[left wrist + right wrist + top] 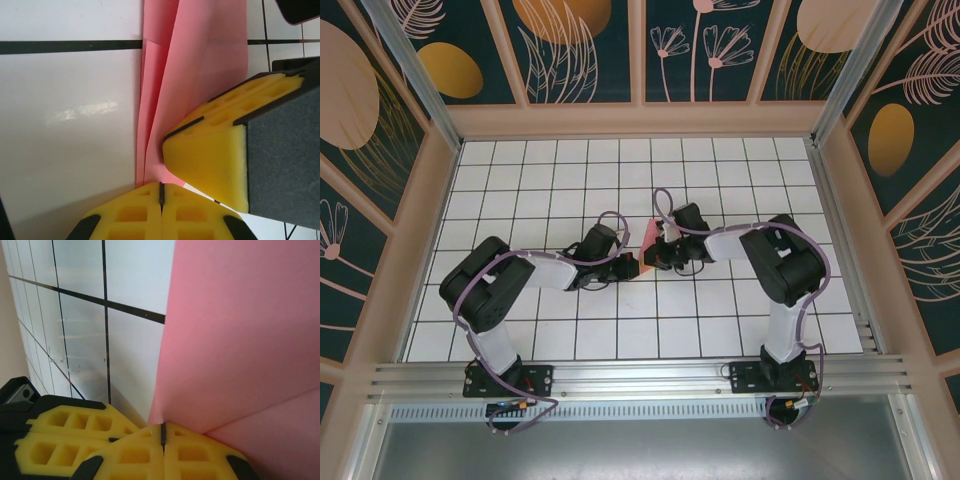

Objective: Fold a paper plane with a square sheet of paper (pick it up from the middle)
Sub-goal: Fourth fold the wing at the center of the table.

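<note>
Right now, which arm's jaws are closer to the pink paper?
Neither; both hold it. The left arm pinches the pink paper with shut jaws from the left, the right arm from the right.

Reaching inward from both bases, tip to tip.
Bends both elbows outward and angles the forearms toward the middle; sets the left gripper (628, 266) just beside the right gripper (656, 256); presses each pair of yellow fingertips (135, 215) flat together with no gap, nipping the pink paper (200, 60); tilts the right tip across the left's.
</note>
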### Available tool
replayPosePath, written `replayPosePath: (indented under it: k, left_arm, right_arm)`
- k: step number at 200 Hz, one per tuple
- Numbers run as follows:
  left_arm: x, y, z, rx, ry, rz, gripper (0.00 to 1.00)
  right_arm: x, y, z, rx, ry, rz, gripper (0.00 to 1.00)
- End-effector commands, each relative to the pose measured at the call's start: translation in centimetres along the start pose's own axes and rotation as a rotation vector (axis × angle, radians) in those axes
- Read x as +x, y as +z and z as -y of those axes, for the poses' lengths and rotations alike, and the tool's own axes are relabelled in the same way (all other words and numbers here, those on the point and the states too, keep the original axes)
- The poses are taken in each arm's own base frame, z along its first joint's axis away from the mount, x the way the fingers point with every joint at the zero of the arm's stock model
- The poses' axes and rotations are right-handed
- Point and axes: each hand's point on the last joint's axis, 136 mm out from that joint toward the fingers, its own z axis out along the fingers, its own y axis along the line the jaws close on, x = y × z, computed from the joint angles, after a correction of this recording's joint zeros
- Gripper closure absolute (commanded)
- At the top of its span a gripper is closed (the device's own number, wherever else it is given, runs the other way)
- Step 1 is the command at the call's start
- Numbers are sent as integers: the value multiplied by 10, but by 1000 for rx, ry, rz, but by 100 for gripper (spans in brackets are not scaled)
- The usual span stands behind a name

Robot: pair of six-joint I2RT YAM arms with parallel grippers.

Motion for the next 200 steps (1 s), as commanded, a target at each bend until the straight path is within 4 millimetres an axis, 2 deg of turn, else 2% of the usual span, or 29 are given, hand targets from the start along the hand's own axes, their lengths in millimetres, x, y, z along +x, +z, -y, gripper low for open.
replayPosePath:
  k: [1,18,35,41,57,74,79,100,118,152,178,183,200]
  left_arm:
    - [14,-3,-15,-58,-29,-35,100]
    - [1,-9,2,-4,-13,4,100]
    - [-9,-13,12,22,-10,43,93]
    - [-17,-20,23,48,2,76,92]
    - [-22,-20,25,50,2,97,91]
    - [-21,-16,20,34,-5,81,92]
    - [-15,-9,12,14,-17,57,92]
    - [-2,-1,2,3,-39,15,97]
    - [4,1,-5,-11,-49,-3,100]
    - [15,2,-22,-77,-65,-30,100]
    - [25,0,-37,-134,-83,-49,100]
    - [27,-1,-41,-147,-88,-54,100]
    - [34,-3,-48,-171,-100,-66,100]
  right_arm:
    - [-3,9,20,83,26,-5,95]
    - [-1,11,24,95,39,-10,95]
    - [-1,10,24,97,42,-8,96]
    - [-1,9,23,96,42,-8,95]
    - [-2,8,21,93,37,-5,96]
    - [-2,8,20,89,38,-7,96]
    - [-2,8,20,87,39,-9,95]
    - [-3,9,19,85,39,-8,95]
    - [-3,9,19,83,42,-8,96]
    - [-5,9,19,76,48,-5,96]
    - [-11,8,18,74,33,13,96]
    - [-21,1,25,74,48,40,96]
    - [-32,-4,28,57,34,67,96]
